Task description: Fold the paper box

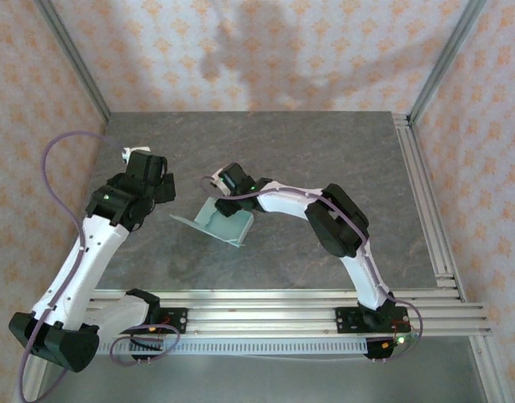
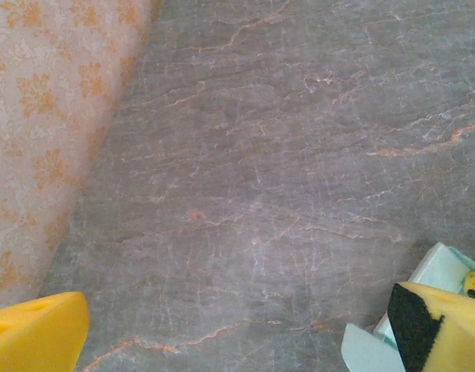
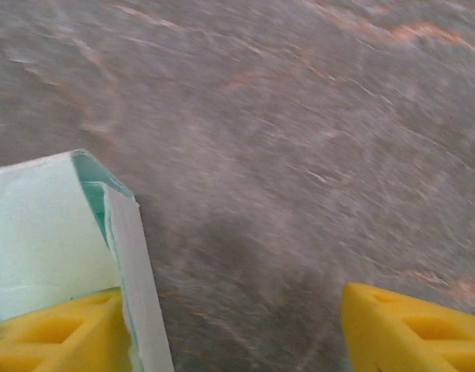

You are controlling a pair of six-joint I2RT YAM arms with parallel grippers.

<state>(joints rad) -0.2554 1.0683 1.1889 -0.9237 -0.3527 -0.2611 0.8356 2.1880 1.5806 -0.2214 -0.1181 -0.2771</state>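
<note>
The paper box [image 1: 218, 223] is a pale mint-green card, partly folded, lying mid-table with one flap standing up along its near left side. My right gripper [image 1: 227, 191] hovers over its far edge. In the right wrist view that gripper [image 3: 233, 329] is partly open, and an upright wall of the paper box [image 3: 43, 232] stands just inside its left finger [image 3: 51, 335]. My left gripper [image 1: 159, 186] sits to the left of the box. It [image 2: 237, 341] is open over bare table, with a corner of the paper box [image 2: 438, 267] beside its right finger [image 2: 446, 329].
The grey marbled table [image 1: 324, 159] has patterned walls behind and on both sides. An aluminium rail frame [image 1: 265, 306] runs along the near edge, with more rails on the right side [image 1: 425, 201].
</note>
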